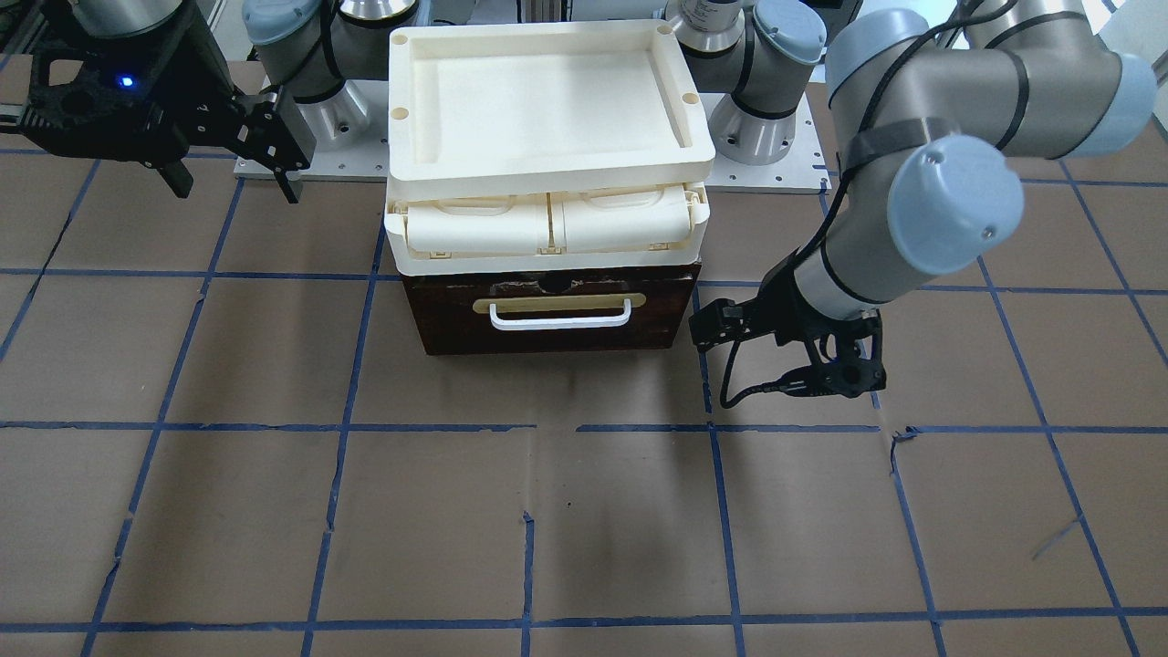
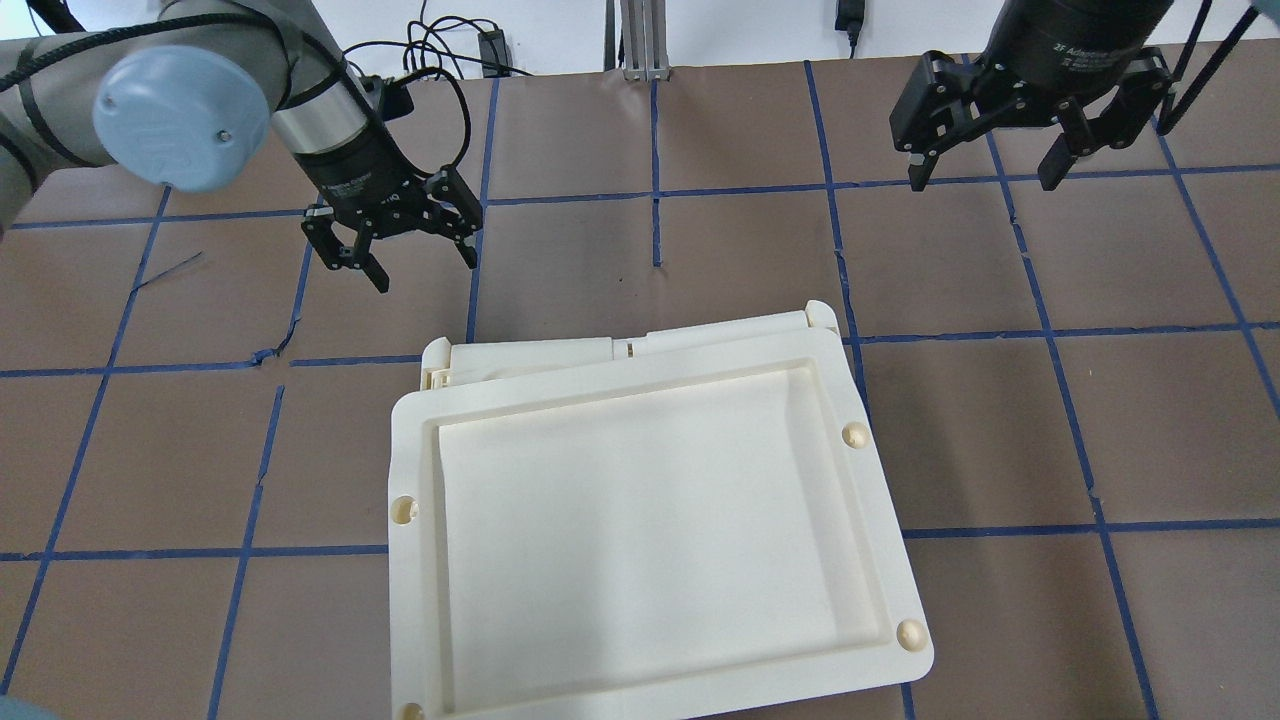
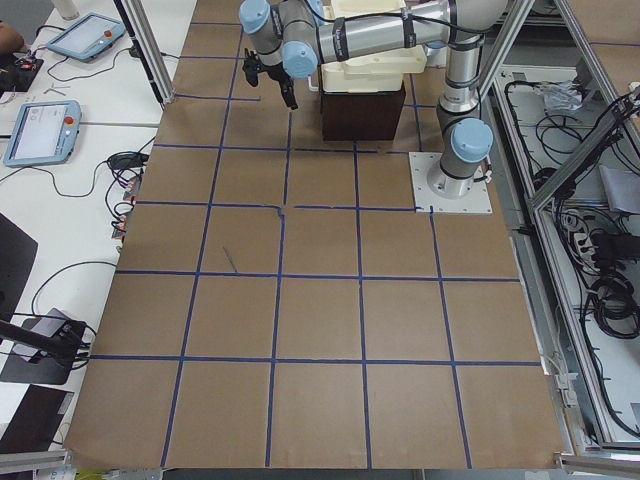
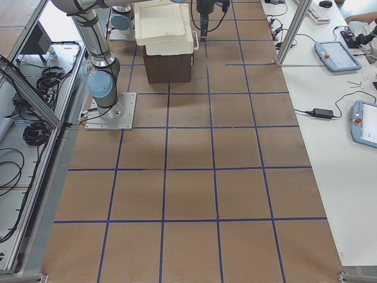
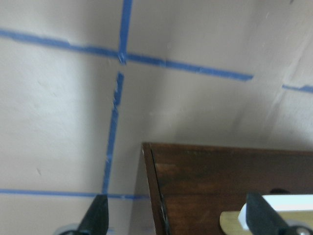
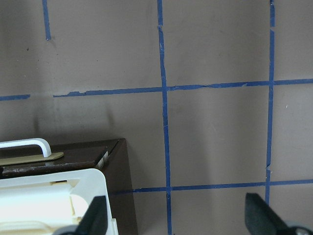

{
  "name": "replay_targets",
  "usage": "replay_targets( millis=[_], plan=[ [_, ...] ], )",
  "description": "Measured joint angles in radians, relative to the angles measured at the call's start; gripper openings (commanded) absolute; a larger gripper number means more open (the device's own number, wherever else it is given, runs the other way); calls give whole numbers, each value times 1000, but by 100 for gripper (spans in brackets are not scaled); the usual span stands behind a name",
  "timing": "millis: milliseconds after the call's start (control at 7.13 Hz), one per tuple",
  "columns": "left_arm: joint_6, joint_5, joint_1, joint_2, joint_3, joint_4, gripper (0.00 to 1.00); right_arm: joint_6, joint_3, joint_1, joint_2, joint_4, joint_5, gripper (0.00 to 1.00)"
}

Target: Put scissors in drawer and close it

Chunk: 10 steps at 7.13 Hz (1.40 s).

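Note:
The drawer (image 1: 557,315) shows its dark brown front, brass plate and white bar handle (image 1: 559,319). It is pushed in under the cream tray-topped box (image 1: 547,100). The scissors are in no view. My left gripper (image 2: 420,268) is open and empty, raised beside the drawer's corner. In the left wrist view the drawer front (image 5: 220,181) fills part of the space between its fingers. My right gripper (image 2: 982,180) is open and empty, raised off the other side. It also shows in the front view (image 1: 235,190). The right wrist view shows the drawer's corner (image 6: 73,159).
The cream box (image 2: 650,520) hides the drawer from overhead. Brown table surface (image 1: 547,529) with blue tape lines lies in front of the drawer. The arm bases (image 1: 757,119) stand behind the box. Tablets and cables (image 4: 336,53) lie on a side bench.

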Motion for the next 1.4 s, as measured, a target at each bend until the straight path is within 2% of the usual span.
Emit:
replay_targets(
  millis=[280, 701, 1402],
  plan=[
    [63, 65, 2, 48, 25, 63, 100, -7, 12, 0, -2, -2, -1, 100],
    [80, 113, 2, 104, -14, 80, 100, -11, 16, -1, -2, -3, -1, 100],
    [81, 117, 23, 124, -25, 68, 100, -11, 16, -1, -2, -4, 1, 100]
  ],
)
